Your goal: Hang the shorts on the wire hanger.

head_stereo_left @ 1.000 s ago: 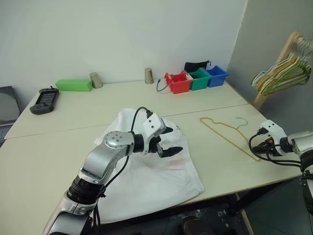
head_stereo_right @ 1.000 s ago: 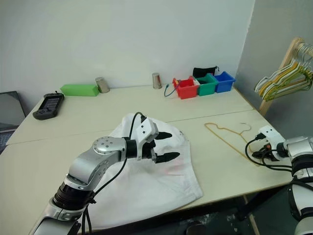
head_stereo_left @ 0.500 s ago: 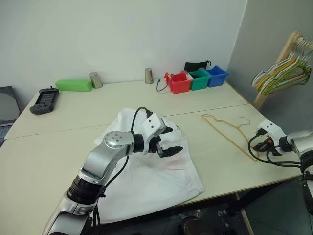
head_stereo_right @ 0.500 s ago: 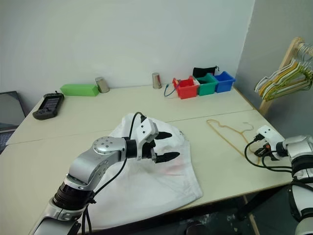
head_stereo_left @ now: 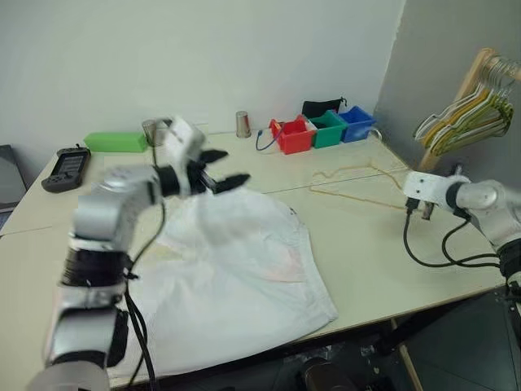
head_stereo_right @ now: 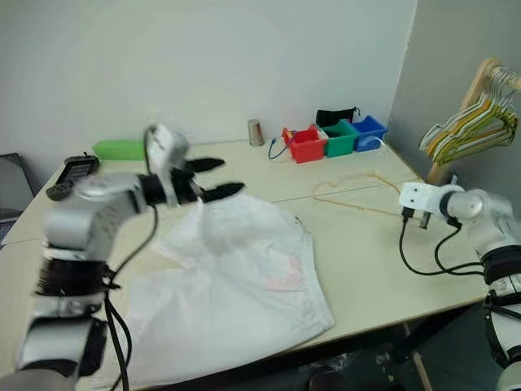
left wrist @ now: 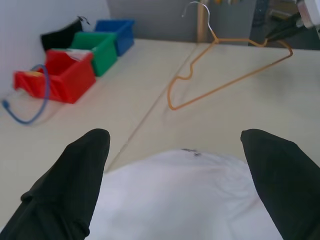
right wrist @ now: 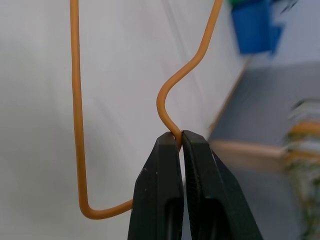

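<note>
The white shorts [head_stereo_left: 236, 269] lie spread flat on the table's near half, with a faint pink mark near their middle. My left gripper [head_stereo_left: 218, 169] hangs open above the shorts' far left edge, clear of the cloth and with nothing between its fingers [left wrist: 82, 175]. The wire hanger [left wrist: 225, 80], thin and yellowish-tan, is lifted off the table at the right. My right gripper [right wrist: 180, 140] is shut on the wire at the notch near the outer end of one shoulder. The hanger's frame reaches from that gripper toward the middle of the table [head_stereo_left: 358, 198].
Red [head_stereo_left: 297, 137], green [head_stereo_left: 330, 129] and blue [head_stereo_left: 358, 124] bins stand at the back of the table, with a metal cup [head_stereo_left: 242, 124] beside them. A green box [head_stereo_left: 114, 141] and a black device [head_stereo_left: 63, 167] lie at the back left. A rack of hangers [head_stereo_left: 464, 118] stands beyond the right edge.
My left gripper rose off the shorts and swung back to the left, staying open. My right gripper shut on the hanger, rolled and lifted it off the table.
</note>
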